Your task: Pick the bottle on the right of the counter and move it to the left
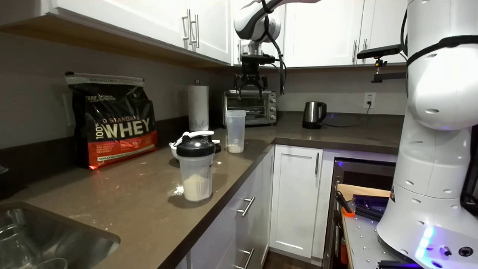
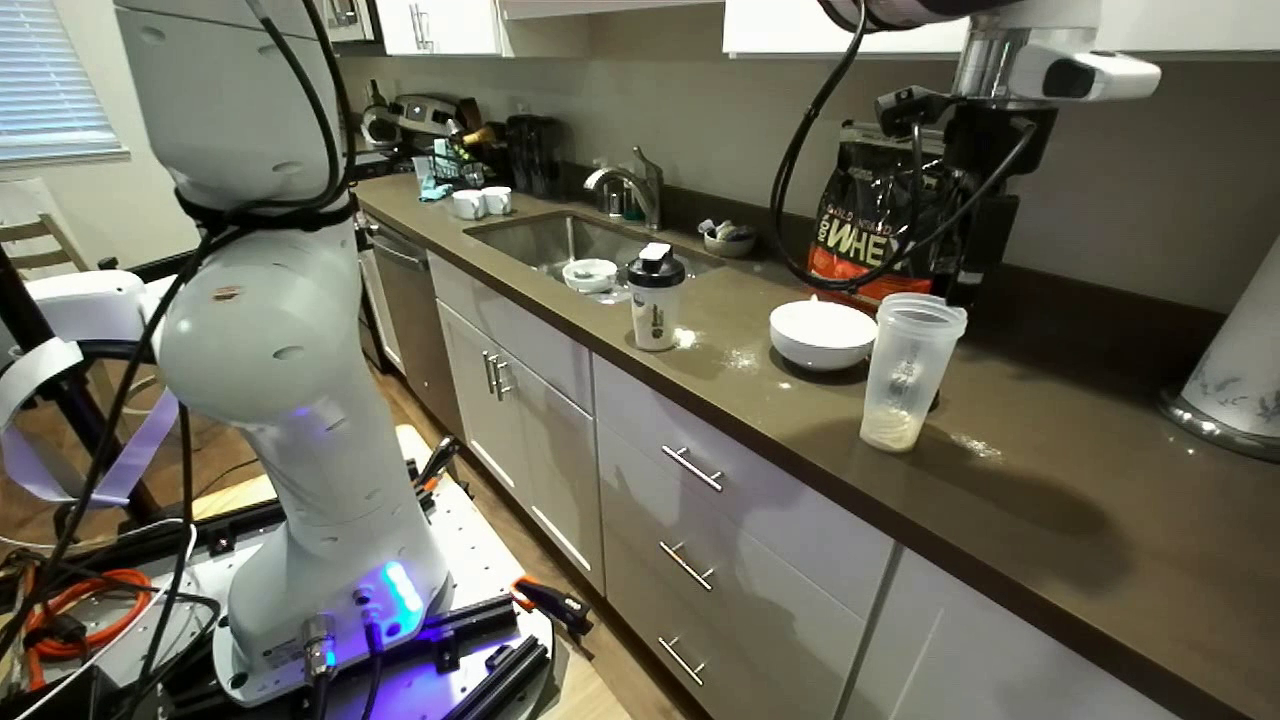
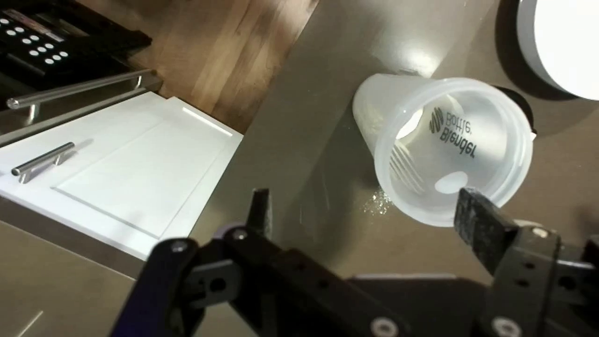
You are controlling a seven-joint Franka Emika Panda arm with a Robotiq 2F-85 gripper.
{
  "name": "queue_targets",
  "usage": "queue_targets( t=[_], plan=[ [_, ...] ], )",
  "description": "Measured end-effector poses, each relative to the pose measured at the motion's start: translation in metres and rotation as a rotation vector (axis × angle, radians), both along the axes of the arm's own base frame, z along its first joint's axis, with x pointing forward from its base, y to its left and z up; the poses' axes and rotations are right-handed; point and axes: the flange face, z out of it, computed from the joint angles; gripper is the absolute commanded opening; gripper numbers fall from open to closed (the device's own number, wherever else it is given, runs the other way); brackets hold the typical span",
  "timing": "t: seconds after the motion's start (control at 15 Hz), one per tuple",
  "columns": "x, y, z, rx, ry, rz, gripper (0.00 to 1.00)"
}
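The bottle [image 1: 235, 130] is a translucent, straight-sided shaker with no lid and a little pale powder at its base. It stands upright on the grey-brown counter [image 1: 149, 209], and also shows in an exterior view [image 2: 908, 375]. In the wrist view I look down into its open mouth, and the bottle [image 3: 449, 154] sits at upper right. My gripper [image 1: 250, 94] is open and empty, above the bottle's height. In the wrist view the gripper's [image 3: 363, 201] right finger overlaps the bottle's near rim, with the left finger over bare counter; no contact is visible. In an exterior view the gripper [image 2: 980, 250] is seen edge-on.
A black-lidded shaker [image 1: 196, 172] with powder stands nearer the sink [image 1: 67, 231]. A white bowl [image 2: 823, 335] sits beside the bottle. A whey bag [image 1: 115, 123], paper-towel roll [image 1: 198, 108], toaster oven [image 1: 250, 108] and kettle [image 1: 313, 114] line the wall. Cabinets hang above.
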Motion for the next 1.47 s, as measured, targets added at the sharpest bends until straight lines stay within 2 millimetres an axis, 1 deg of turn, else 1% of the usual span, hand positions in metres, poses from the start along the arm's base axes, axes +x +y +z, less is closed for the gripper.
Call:
queue_targets(
  t=[0.2,0.4,0.47,0.53,0.6,0.67,0.73,0.93,1.0,1.07,1.13,1.2,1.27,1.4,1.47],
  plan=[
    [0.003,0.005,-0.011,0.032,0.003,-0.006,1.0],
    [0.001,0.013,-0.029,0.054,0.021,-0.003,1.0],
    [0.0,0.016,-0.035,0.057,0.026,0.0,0.98],
    [0.0,0.018,-0.042,0.058,0.03,0.002,0.86],
    [-0.001,0.02,-0.048,0.06,0.033,0.003,0.91],
    [-0.002,0.023,-0.054,0.062,0.037,0.003,0.92],
    [-0.003,0.024,-0.058,0.062,0.039,0.003,0.97],
    [-0.002,0.027,-0.066,0.059,0.026,-0.001,1.0],
    [-0.001,0.028,-0.067,0.059,0.017,-0.004,0.89],
    [-0.001,0.028,-0.067,0.057,0.007,-0.006,0.74],
    [0.0,0.028,-0.067,0.056,0.0,-0.006,0.69],
    [0.001,0.028,-0.066,0.054,-0.006,-0.007,0.62],
    [0.002,0.029,-0.066,0.051,-0.012,-0.008,0.62],
    [0.005,0.031,-0.066,0.044,-0.023,-0.012,0.6],
    [0.007,0.032,-0.066,0.041,-0.027,-0.013,0.63]
  ],
)
